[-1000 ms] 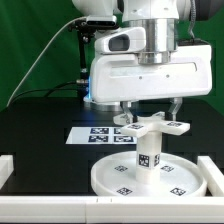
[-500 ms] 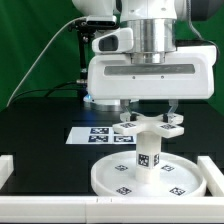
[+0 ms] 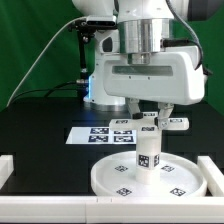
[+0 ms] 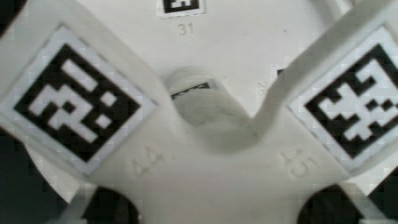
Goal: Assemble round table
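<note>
The large round disc point(image 3: 150, 182) lies flat with its tags up at the front of the black table. The short leg point(image 3: 148, 155) stands upright in its middle. The cross-shaped foot piece point(image 3: 152, 124) sits on top of the leg, its tagged arms spread sideways. My gripper point(image 3: 150, 114) comes straight down and is shut on the foot piece. In the wrist view the foot piece point(image 4: 214, 150) fills the frame, with a tag on each arm. My gripper point(image 4: 217, 208) shows only as dark fingers point(image 4: 103, 208) on either side of the piece.
The marker board point(image 3: 92, 134) lies flat behind the disc, toward the exterior view's left. A white rail point(image 3: 6, 172) borders the table at the front left and front right point(image 3: 216, 172). A green backdrop stands behind the arm.
My hand has turned about its vertical axis, and the foot piece has turned with it on top of the leg. The disc and the leg have stayed in place.
</note>
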`<action>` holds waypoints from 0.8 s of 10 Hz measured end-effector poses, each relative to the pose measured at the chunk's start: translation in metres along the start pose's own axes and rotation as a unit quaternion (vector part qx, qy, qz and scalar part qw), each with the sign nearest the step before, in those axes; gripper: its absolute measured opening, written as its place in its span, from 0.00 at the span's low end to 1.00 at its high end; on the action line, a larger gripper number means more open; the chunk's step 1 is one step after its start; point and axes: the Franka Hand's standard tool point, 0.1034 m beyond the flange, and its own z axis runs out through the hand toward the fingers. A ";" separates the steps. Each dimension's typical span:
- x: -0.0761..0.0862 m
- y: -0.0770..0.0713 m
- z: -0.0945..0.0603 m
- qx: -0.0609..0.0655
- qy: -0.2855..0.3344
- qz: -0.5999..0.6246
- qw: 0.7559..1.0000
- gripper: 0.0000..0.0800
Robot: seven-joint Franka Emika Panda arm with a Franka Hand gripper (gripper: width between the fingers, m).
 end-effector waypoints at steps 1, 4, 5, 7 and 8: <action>0.000 0.000 0.000 0.000 0.001 0.016 1.000 0.55; -0.005 -0.005 -0.010 -0.006 -0.010 -0.042 0.999 0.67; -0.002 -0.010 -0.024 0.001 -0.014 -0.095 0.995 0.78; 0.003 -0.011 -0.033 0.007 -0.016 -0.238 0.971 0.81; 0.003 -0.012 -0.034 0.008 -0.016 -0.311 0.950 0.81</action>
